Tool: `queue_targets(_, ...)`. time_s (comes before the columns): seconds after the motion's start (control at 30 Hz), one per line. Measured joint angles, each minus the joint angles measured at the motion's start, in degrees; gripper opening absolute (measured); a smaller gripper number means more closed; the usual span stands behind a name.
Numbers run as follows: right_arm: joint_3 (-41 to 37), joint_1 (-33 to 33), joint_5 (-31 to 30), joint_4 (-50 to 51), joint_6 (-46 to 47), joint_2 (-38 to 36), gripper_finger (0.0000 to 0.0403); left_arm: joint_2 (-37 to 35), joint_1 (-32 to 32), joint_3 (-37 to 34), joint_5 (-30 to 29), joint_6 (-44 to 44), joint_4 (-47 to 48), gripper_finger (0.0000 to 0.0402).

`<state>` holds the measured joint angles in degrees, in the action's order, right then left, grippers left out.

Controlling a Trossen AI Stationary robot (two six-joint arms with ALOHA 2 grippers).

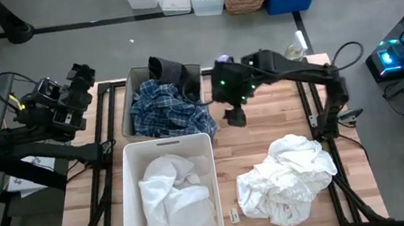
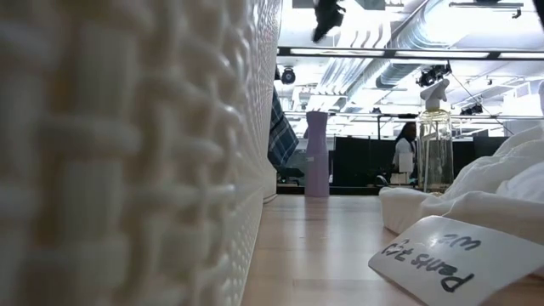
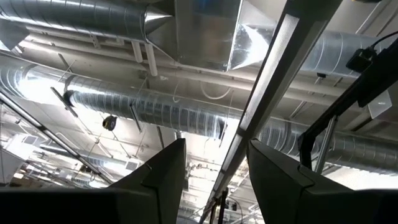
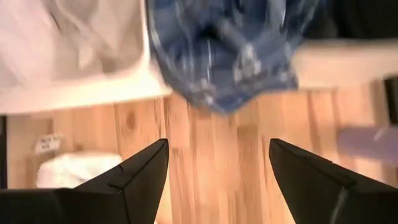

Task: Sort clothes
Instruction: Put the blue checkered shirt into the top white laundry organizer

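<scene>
A blue-and-white plaid garment (image 1: 170, 111) lies in the grey far bin (image 1: 127, 108), spilling over its right rim; a dark garment (image 1: 173, 73) drapes the bin's far rim. White clothes (image 1: 173, 200) fill the white near bin (image 1: 130, 210). A pile of white clothes (image 1: 290, 176) lies on the table at the right. My right gripper (image 1: 235, 116) is open and empty above the bare wood right of the plaid garment (image 4: 230, 50). My left gripper (image 1: 79, 75) is open, raised off the table's left far corner, pointing at the ceiling.
A lilac bottle (image 2: 316, 153) and a clear spray bottle (image 2: 434, 144) stand at the table's far edge. A paper label (image 2: 446, 259) lies by the white pile. Bare wood (image 1: 267, 124) lies between the bins and the pile.
</scene>
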<state>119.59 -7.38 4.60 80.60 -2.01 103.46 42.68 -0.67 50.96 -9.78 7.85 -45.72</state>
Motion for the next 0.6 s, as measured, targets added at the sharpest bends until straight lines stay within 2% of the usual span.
queue_targets(0.13,-21.1,0.8,0.4,-13.2,2.4,-10.8,0.0275,0.0,0.0,0.0,-0.8,0.0,-0.1,0.0161)
queue_targets(0.3,-48.0,0.7,1.3,-43.0,9.7,-21.0,0.0275,-0.2,0.0,0.0,-1.9,0.0,0.0,0.0161)
queue_targets(0.47,-66.5,0.8,2.5,-71.5,16.0,-22.1,0.0275,-0.2,0.0,0.0,-3.8,0.0,0.0,0.0161)
queue_targets(0.6,-76.0,-0.1,6.0,-89.8,23.4,-22.0,0.0275,-0.2,0.0,0.0,-6.0,0.4,0.1,0.0161)
